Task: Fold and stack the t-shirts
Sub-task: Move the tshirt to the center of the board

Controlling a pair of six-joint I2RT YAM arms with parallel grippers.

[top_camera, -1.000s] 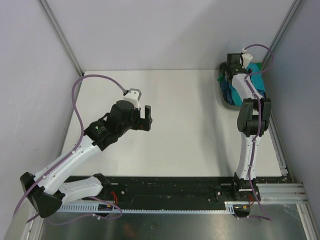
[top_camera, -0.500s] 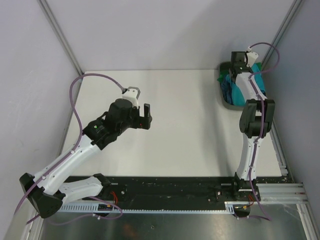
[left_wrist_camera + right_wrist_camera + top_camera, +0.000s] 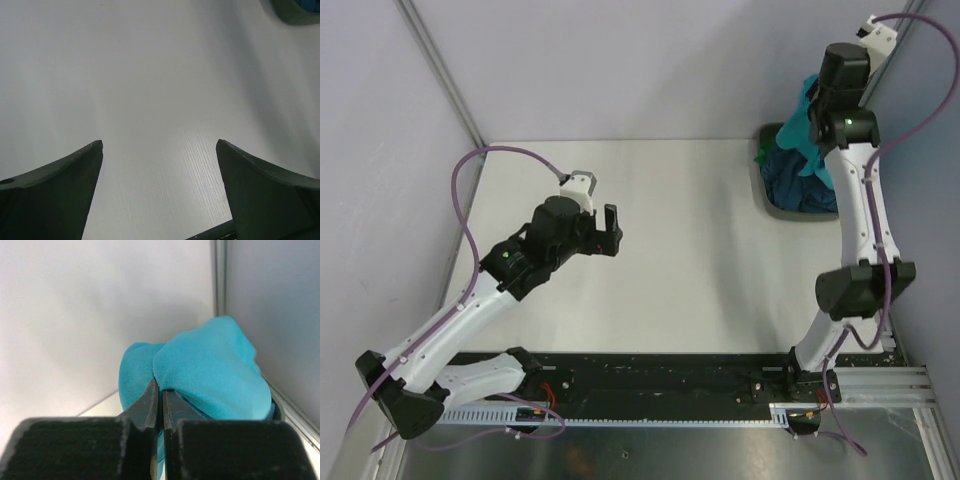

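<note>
A teal t-shirt (image 3: 800,125) hangs bunched above the grey-green bin (image 3: 761,195) at the table's far right corner. My right gripper (image 3: 160,390) is shut on a fold of this teal t-shirt (image 3: 210,370), held high near the back wall. In the bin lies a darker slate-blue t-shirt (image 3: 800,180), and a bit of green cloth (image 3: 760,156) shows at the bin's left rim. Over the middle-left of the table my left gripper (image 3: 613,232) hovers open, with only bare table between its fingers (image 3: 60,185).
The white table (image 3: 690,250) is walled at the back and both sides by grey panels. A metal post (image 3: 218,275) runs up the corner close to the right gripper. A corner of the bin (image 3: 295,10) shows at the top right of the left wrist view.
The right gripper closed on the teal t-shirt inside the bin and rose, pulling it up out of the bin. The left arm shifted only slightly.
</note>
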